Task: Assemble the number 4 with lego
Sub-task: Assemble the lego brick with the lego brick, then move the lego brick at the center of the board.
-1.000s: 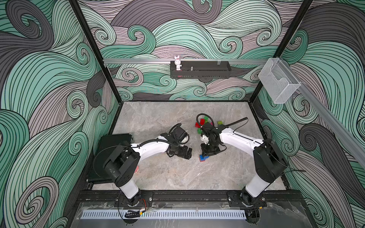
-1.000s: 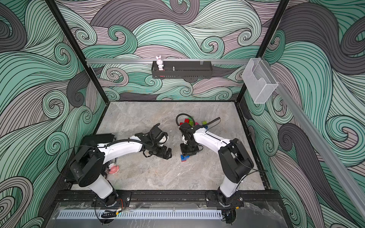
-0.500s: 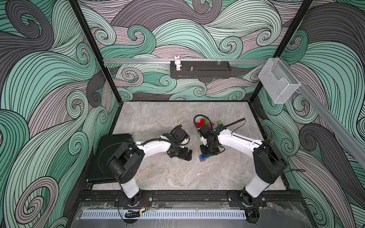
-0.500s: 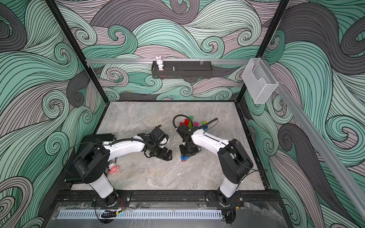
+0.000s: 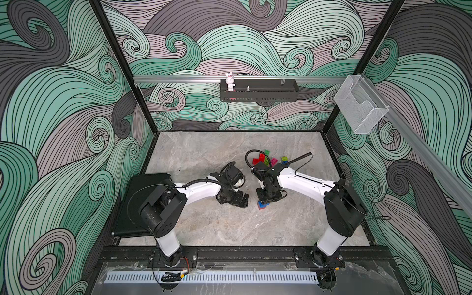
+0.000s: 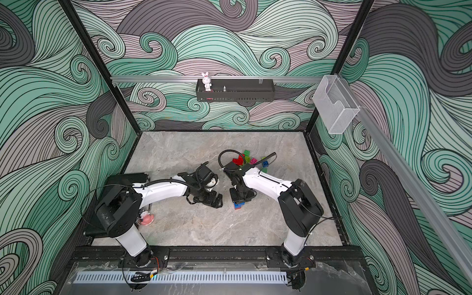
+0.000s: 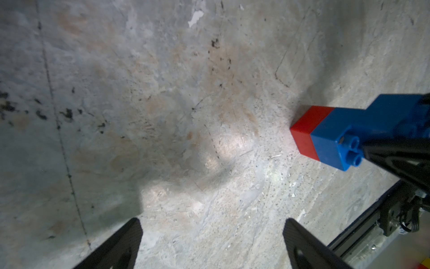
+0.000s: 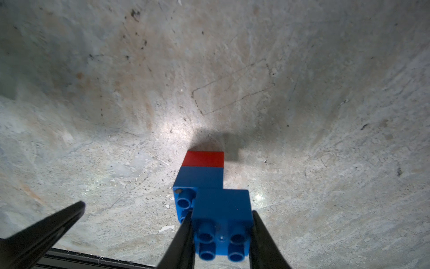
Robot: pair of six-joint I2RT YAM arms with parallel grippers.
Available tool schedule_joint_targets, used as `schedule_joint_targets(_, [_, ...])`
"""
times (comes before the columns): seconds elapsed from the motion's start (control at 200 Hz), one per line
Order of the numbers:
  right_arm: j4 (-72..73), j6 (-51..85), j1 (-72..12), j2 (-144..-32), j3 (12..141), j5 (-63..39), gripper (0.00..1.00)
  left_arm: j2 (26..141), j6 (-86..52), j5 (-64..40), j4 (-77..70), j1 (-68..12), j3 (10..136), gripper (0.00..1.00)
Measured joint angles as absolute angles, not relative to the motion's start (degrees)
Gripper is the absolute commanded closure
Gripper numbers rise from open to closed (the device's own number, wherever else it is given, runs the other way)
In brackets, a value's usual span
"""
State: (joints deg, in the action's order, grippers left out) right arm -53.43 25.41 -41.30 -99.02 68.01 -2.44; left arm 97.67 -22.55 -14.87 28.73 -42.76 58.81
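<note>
The lego stack (image 8: 209,186) is the only part of the 4 I have built: a red brick (image 8: 204,159) at the foot, a lower blue brick (image 8: 200,179) on it, and a top blue brick (image 8: 222,207) stepped half over to one side. My right gripper (image 8: 222,216) is clenched on that top blue brick, one finger pressed against each of its side faces, studs up between them. The stack stands near the middle of the table (image 5: 204,224), red end down; I cannot tell whether it touches the stone or hangs just above it. I judge this an early stage: three bricks make one short column with a jog, and the long upright, the crossbar and the other arm of the digit are all left to do. The supply for that is the loose pile (image 5: 268,158) of red, green, pink and lime bricks farther back, well apart from the stack. My own right arm and its black cable (image 5: 249,158) lie across the near side of that pile and hide part of it, so reaching it means pulling back around them. My left gripper (image 7: 212,223) hangs just beside the stack, spread wide and empty over bare stone, close enough to crowd any sideways move. A black pad (image 5: 143,184) lies under the left arm, and a white rabbit figurine (image 5: 229,81) sits on the back shelf (image 5: 258,93), out of the way.
</note>
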Motion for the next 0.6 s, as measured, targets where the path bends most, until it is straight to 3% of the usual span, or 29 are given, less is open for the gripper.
schedule_joint_targets(0.08, [-54.5, 26.1, -41.3, -99.0, 68.0, -2.5, 0.48, 97.7, -22.5, -14.9, 28.7, -42.8, 58.8, 0.01])
schedule_joint_targets(0.16, [-55.5, 26.8, -41.3, -99.0, 68.7, -2.5, 0.34, 97.7, -22.5, -14.9, 28.7, -42.8, 58.8, 0.01])
schedule_joint_targets(0.395, [-56.0, 26.7, -40.2, -94.6, 72.1, -3.1, 0.22, 97.6, -22.4, -14.8, 28.7, -42.8, 58.8, 0.01])
schedule_joint_targets(0.475, [-54.1, 25.2, -37.3, -92.1, 73.2, -3.7, 0.15, 97.4, -22.4, -14.6, 28.7, -42.8, 58.8, 0.01])
schedule_joint_targets(0.601, [-49.3, 20.9, -30.0, -92.7, 75.5, -5.1, 0.13, 96.2, -22.5, -13.2, 28.1, -42.8, 58.8, 0.01])
